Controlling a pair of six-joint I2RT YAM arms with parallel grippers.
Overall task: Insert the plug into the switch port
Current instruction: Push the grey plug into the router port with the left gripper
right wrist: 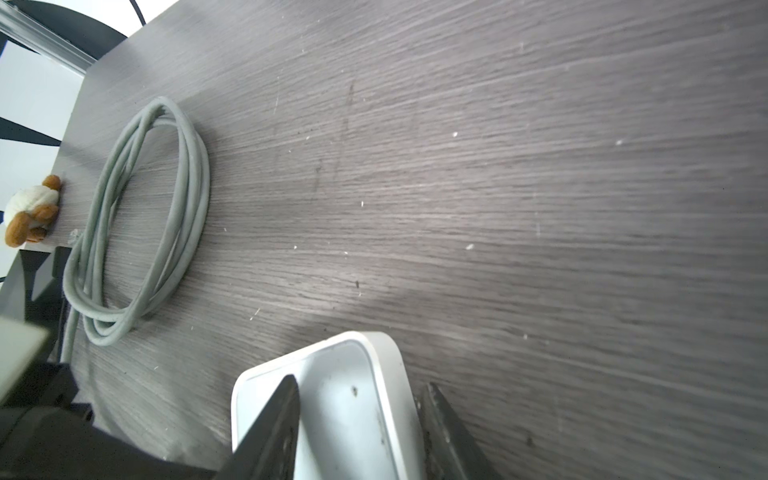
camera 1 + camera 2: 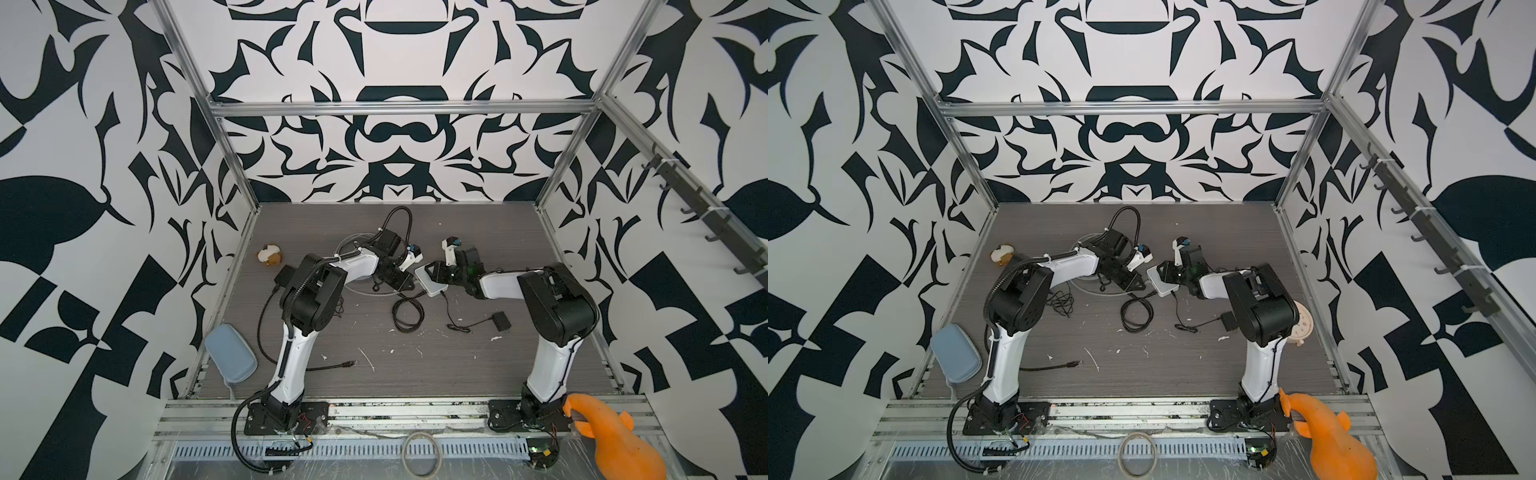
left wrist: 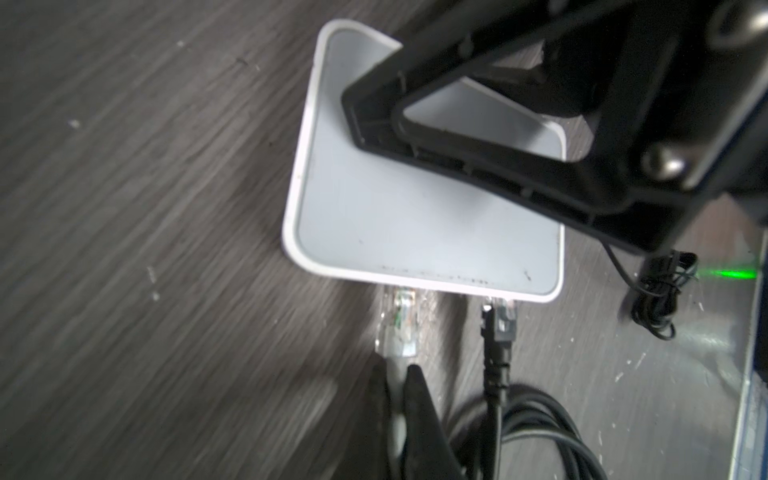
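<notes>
Left wrist view: clear plug at the switch's edge, pinched by its cable.
Left gripper [image 3: 397, 376] fingers are closed tight on the grey cable [image 3: 397, 419], just behind the plug [image 3: 397, 324], a see-through connector with wires faintly visible inside, slightly blurred. Straight ahead of the fingertips its nose meets the port edge of the white switch [image 3: 415, 208], most of its body outside. Beside it a black plug [image 3: 498, 328] meets the same edge. Farther on, the right gripper [image 1: 361, 390] straddles the switch, jaws partly apart; whether they press it I cannot tell.
</notes>
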